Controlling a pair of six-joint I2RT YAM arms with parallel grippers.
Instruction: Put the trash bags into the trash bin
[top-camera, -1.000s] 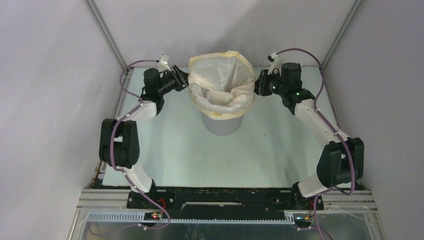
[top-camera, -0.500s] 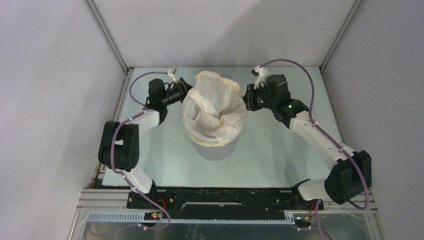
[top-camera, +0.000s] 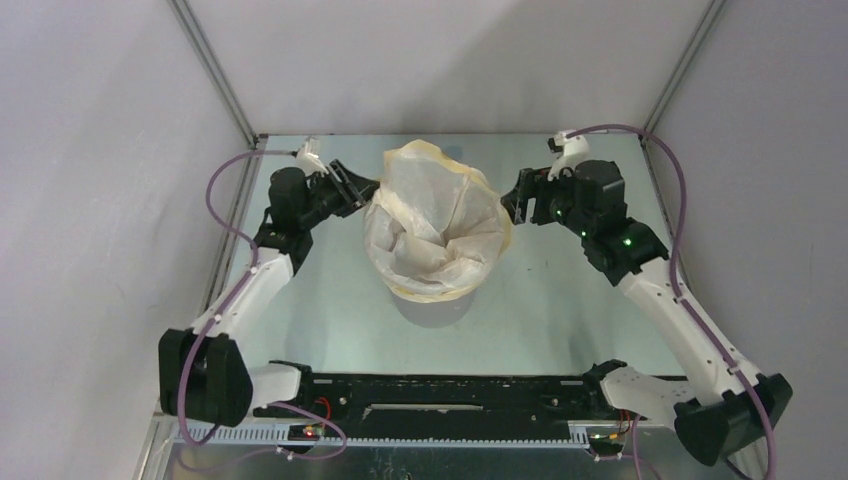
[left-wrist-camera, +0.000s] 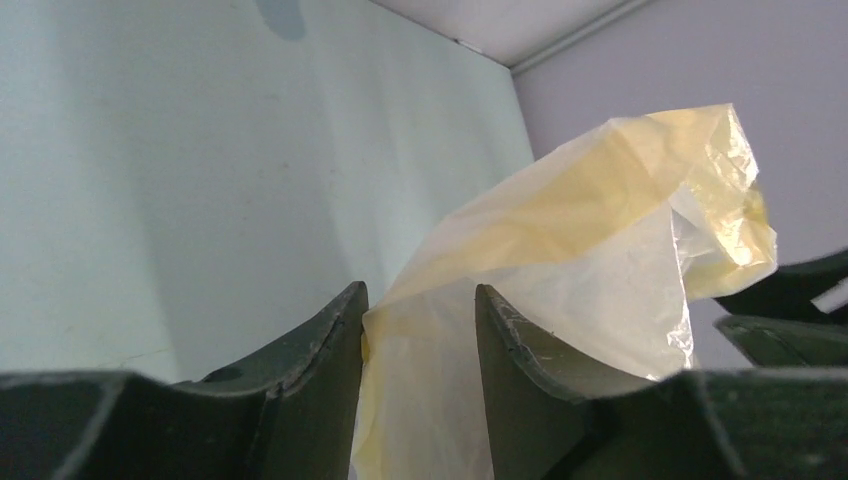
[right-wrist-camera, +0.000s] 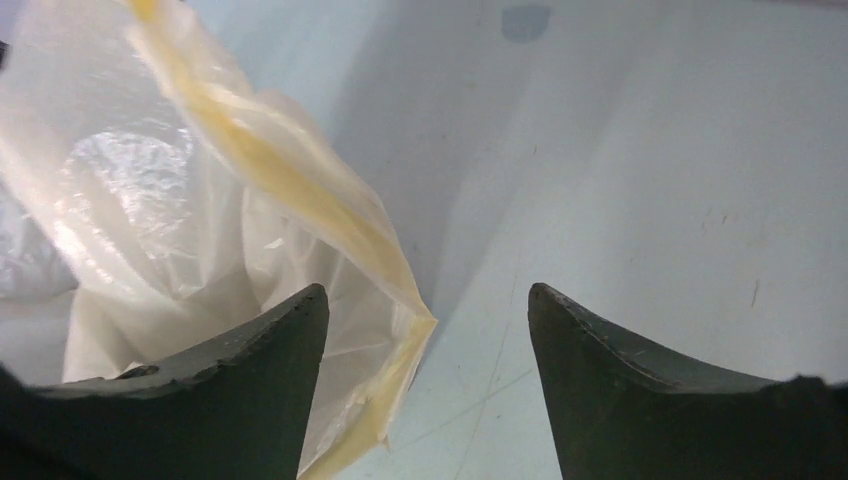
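Pale grey walls close in a pale green bench (top-camera: 330, 300). At its middle the trash bag (top-camera: 432, 225) stands as a puffed, crinkled dome with its mouth upward. It appears to be draped over the trash bin, whose grey wall shows below the bag's lower edge. The bag sits directly between the two arms, the left arm at its left rim and the right arm at its right rim, about equally near. The left fingers (left-wrist-camera: 320, 350) stand partway closed with a fold of the bag's rim running up through the gap. Whether they actually clamp the film or only bracket it I cannot tell. The right fingers (right-wrist-camera: 270, 340) are spread wide and hold nothing. The yellow edge band (right-wrist-camera: 290, 175) runs diagonally past the inner face of one of them, touching it or just beside it, and the other has only bare bench in front of it. By my judgement the next move turns on that offset. The band lies to one side of the right gap, not centred, so that arm would need to shift toward the bag before closing.
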